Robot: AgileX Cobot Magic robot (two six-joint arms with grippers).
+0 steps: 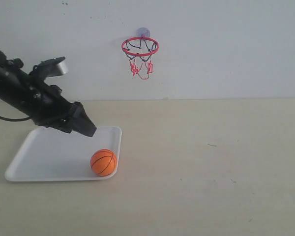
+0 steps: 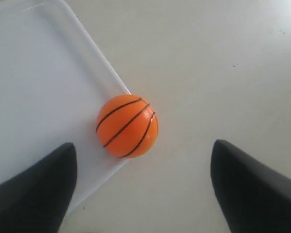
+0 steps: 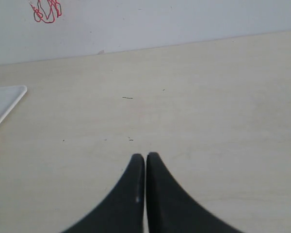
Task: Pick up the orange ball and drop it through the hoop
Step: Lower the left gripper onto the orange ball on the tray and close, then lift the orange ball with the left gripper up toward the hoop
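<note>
The orange ball [image 1: 103, 162] [image 2: 127, 125] rests in the front right corner of a white tray [image 1: 49, 152] [image 2: 34, 82], against its rim. My left gripper [image 1: 87, 129] [image 2: 143, 150] hangs open above and behind the ball, its two black fingers spread wider than the ball and apart from it. The hoop [image 1: 140, 46], with a red ring and black-and-red net, is fixed high on the back wall by a clear suction cup; its net's tip [image 3: 46, 10] shows in the right wrist view. My right gripper [image 3: 145, 158] is shut with nothing in it, out of the exterior view.
The pale wooden table [image 1: 211, 167] stretches right of the tray. A white wall [image 1: 226, 49] stands behind. The tray's corner [image 3: 7, 97] shows at the right wrist view's edge.
</note>
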